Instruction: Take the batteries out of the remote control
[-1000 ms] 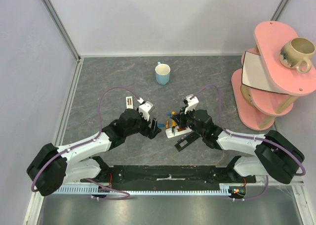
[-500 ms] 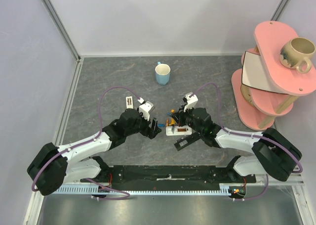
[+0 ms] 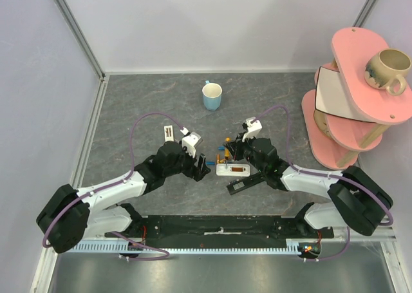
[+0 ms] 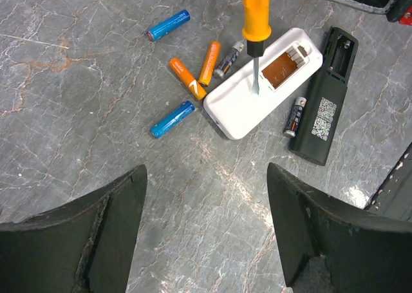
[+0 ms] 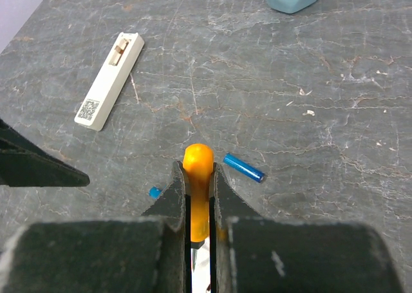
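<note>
Fingers (image 5: 168,206) of the right gripper (image 5: 198,209) are clamped on the orange handle of a screwdriver (image 4: 256,13). It is held upright, tip down at the white remote (image 4: 248,109), just beside its open battery bay. Left gripper (image 4: 206,235): fingers (image 4: 96,235) spread wide, holding nothing, poised near that remote. Batteries (image 4: 172,119), orange and blue, lie loose on the table (image 4: 77,113) just beside the white remote. A dark one lies between it and the black remote (image 4: 325,106).
</note>
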